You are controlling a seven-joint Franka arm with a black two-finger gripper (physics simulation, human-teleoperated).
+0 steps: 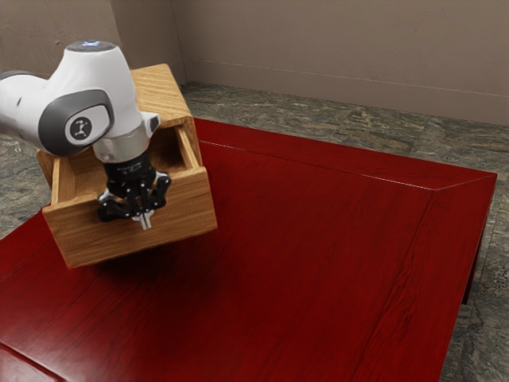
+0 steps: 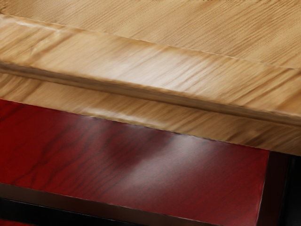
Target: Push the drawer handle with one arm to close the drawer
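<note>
Red table (image 1: 302, 278) beneath open drawer (image 1: 79, 231)

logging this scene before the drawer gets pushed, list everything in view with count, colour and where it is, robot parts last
cabinet: 1, light brown wood, on the table towards the exterior view's left, partly behind the arm
drawer: 1, light brown wood, standing open out of the cabinet's front
table: 1, dark red with wood grain, under the cabinet and drawer
floor: 1, mottled grey-brown, around and below the table
walls: at least 2 faces, brownish grey, behind the table
arm: 1, white with grey parts, coming in from the exterior view's left, over the cabinet
gripper: 1, black with pale fingertips, at the drawer's front, fingertips together
</note>
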